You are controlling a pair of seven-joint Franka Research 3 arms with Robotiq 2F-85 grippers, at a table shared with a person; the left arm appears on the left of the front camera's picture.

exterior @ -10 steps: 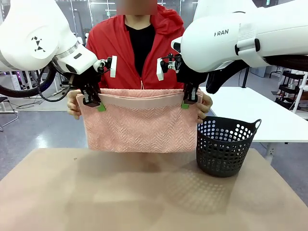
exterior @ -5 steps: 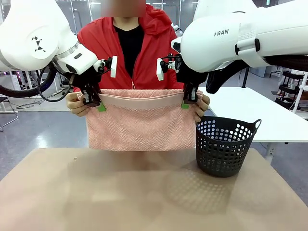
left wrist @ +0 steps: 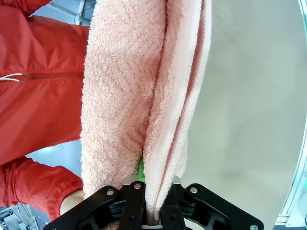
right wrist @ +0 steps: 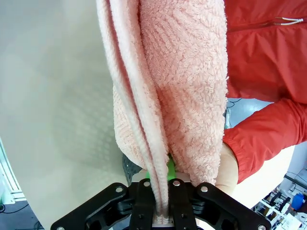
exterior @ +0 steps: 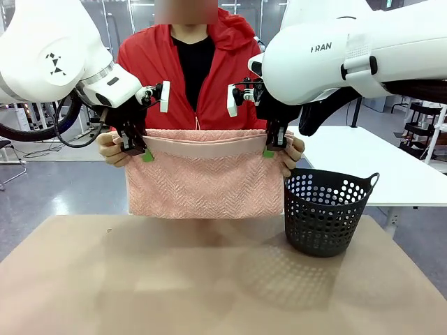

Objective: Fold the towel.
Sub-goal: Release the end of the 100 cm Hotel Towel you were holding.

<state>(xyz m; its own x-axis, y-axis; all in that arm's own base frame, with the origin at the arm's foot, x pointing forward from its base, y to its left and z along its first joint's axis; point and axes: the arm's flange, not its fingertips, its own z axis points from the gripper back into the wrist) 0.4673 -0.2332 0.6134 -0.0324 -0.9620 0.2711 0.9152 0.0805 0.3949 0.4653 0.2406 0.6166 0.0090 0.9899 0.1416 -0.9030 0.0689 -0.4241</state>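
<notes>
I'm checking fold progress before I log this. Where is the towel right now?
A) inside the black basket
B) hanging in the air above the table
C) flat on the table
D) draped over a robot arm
B: the towel hangs clear of the table, with the left gripper and right gripper at its top edge and the person's hands at its upper corners.

Both arms reach in from the sides, wrists turned down; left tool and right tool each pinch a top corner of the towel; one person's hand grips just outside the left tool, the other hand outside the right.
</notes>
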